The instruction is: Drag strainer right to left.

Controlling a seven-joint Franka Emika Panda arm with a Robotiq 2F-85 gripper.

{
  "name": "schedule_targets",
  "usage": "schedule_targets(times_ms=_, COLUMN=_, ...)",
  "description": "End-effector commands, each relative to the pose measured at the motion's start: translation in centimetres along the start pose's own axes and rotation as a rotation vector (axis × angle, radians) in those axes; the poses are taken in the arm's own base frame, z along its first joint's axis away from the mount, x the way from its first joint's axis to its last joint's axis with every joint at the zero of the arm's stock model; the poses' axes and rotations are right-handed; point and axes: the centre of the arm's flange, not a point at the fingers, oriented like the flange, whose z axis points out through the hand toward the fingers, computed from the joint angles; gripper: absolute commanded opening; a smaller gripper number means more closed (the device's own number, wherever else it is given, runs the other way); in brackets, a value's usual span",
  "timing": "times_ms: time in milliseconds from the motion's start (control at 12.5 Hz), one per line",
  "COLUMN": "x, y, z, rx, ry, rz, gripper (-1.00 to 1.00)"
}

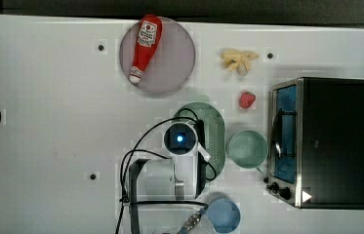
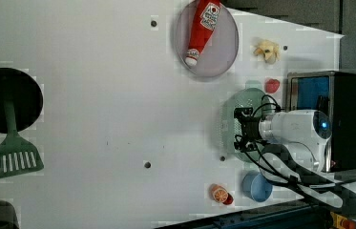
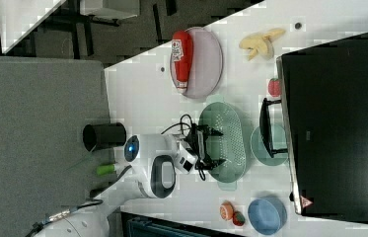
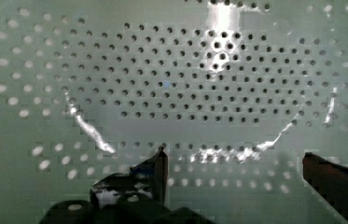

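- The claw point(image 3: 212, 146) hangs over the strainer point(image 3: 231, 143), fingers spread wide, gripping nothing.
- The strainer sits on the white surface point(image 1: 48, 146), just beside the green bowl point(image 1: 248, 148).

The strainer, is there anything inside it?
Above the strainer basin is the robot's open gripper, its fingertips spread apart over the holes. No food shows inside. In the top view the arm covers part of the basin.
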Motion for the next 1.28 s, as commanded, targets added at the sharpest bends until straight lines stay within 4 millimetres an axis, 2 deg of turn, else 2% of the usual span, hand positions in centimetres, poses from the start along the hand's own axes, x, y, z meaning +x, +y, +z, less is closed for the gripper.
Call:
schedule_targets(times_ms=80, x=-1.9, y=-1.2, z=-1.3, rx=0.086, ry=-0.002, rz=0.022, gripper=1.00)
schedule_targets(times_ms=320, x=-3.4, y=-1.1, z=-0.7, rx=0.076, ry=-0.002, rz=-0.008, gripper=1.00)
schedule_targets(times_ms=560, x=-5.4, y=-1.9, z=-1.0, rx=0.088, ry=-0.004, rz=-0.021, gripper=1.00)
schedule_targets(times_ms=880, x=-9.2, y=-2.4, z=-0.9, rx=0.094, ry=-0.013, rz=0.051, gripper=1.00)
schedule_targets(times_ms=1280, x=-14.3, y=-2.3, z=-1.0, rx=0.104, ry=-0.021, rz=0.061, gripper=1.00)
